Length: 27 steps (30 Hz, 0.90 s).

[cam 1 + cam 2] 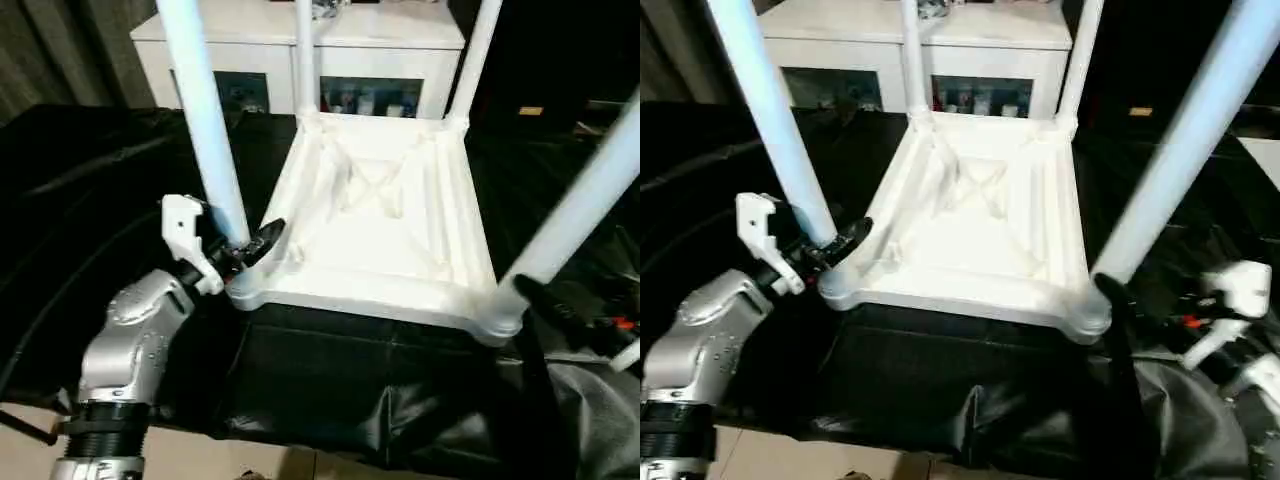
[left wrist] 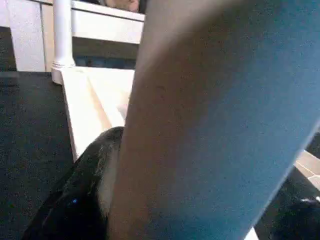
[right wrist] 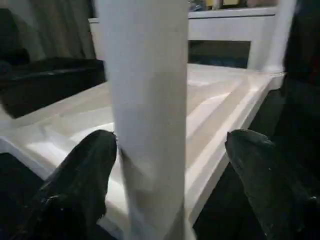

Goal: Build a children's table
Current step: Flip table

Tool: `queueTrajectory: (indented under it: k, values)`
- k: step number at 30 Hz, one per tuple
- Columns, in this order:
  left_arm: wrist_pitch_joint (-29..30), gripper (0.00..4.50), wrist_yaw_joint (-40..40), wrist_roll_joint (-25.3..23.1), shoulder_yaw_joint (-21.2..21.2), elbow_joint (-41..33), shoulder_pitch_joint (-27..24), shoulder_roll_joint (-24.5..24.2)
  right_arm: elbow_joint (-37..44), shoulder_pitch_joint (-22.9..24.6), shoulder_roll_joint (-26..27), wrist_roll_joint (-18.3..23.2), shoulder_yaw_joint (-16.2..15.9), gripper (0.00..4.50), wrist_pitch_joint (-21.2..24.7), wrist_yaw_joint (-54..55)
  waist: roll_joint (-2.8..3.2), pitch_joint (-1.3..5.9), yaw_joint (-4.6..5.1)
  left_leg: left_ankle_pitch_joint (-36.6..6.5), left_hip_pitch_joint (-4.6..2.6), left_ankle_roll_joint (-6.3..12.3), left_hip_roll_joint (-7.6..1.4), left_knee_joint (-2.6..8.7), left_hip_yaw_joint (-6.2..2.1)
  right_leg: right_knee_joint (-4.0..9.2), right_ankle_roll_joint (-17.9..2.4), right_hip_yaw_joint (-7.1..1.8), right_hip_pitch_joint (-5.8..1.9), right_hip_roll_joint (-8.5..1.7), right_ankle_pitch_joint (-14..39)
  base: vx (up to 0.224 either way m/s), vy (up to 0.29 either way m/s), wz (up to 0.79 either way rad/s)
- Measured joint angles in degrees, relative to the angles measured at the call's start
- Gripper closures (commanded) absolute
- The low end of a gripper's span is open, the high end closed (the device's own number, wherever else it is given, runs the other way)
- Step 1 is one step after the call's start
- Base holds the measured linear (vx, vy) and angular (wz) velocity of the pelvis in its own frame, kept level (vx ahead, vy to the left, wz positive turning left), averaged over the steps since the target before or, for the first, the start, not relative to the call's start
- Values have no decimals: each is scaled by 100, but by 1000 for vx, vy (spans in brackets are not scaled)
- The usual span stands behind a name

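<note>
Standing upside down, the tabletop [image 1: 385,215] carries four legs. The left gripper [image 1: 252,247] pinches the 8 o'clock leg [image 1: 205,110]; the right gripper [image 3: 170,165] is spread around the 4 o'clock leg [image 3: 145,100]. Next, I think, both legs need a firm push into their sockets.

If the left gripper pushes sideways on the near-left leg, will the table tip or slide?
Probably slide rather than tip: the upside-down tabletop lies flat and wide on the black cloth. The near-left leg looks like stiff, smooth tube, so the left gripper might slip.
</note>
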State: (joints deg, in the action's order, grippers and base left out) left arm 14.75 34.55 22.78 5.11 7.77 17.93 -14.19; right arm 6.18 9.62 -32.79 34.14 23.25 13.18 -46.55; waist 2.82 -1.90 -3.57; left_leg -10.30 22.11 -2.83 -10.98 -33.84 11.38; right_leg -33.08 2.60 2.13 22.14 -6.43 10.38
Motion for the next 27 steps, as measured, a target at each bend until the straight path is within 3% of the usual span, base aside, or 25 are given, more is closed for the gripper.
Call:
queueTrajectory:
  k: [5,11,13,18,22,24,27]
  values:
    - [48,149,-227,-12,25,0,23,24,373,888,-316,466,-22,58,631,-863,8,4,2,0,-1,0,-2,2,-6,0,16,4,-3,2,10,0,0,0]
    - [165,205,-445,-55,30,-48,33,133,718,994,-330,857,-170,58,926,-1106,11,7,18,0,-5,0,1,-2,-7,1,42,1,-7,0,26,0,0,0]
    - [222,219,-626,-137,36,-111,31,153,806,925,-265,836,-382,58,928,-997,13,8,21,0,-5,0,0,-2,-13,1,43,5,-7,1,26,0,0,0]
    - [335,237,-1167,-260,67,-303,-1,377,955,545,262,180,-1175,58,887,-499,24,7,41,0,-2,0,1,-1,-21,-1,44,8,-3,2,26,0,0,0]
    - [445,239,-1657,-248,195,-645,-135,802,702,105,1184,-549,-1947,58,662,393,24,3,89,0,16,-1,3,-2,-20,-4,41,7,17,1,24,0,0,0]
    - [513,239,-1802,-92,243,-887,-263,1069,491,26,1495,-776,-2151,58,544,814,25,3,92,0,29,-1,7,-2,-12,-4,38,-3,31,-1,23,0,0,0]
    - [574,239,-1922,387,401,-1125,-401,1421,405,-20,1644,-791,-2138,25,511,1072,22,3,57,1,82,1,6,-7,-11,-6,4,-1,75,-1,-2,0,0,0]
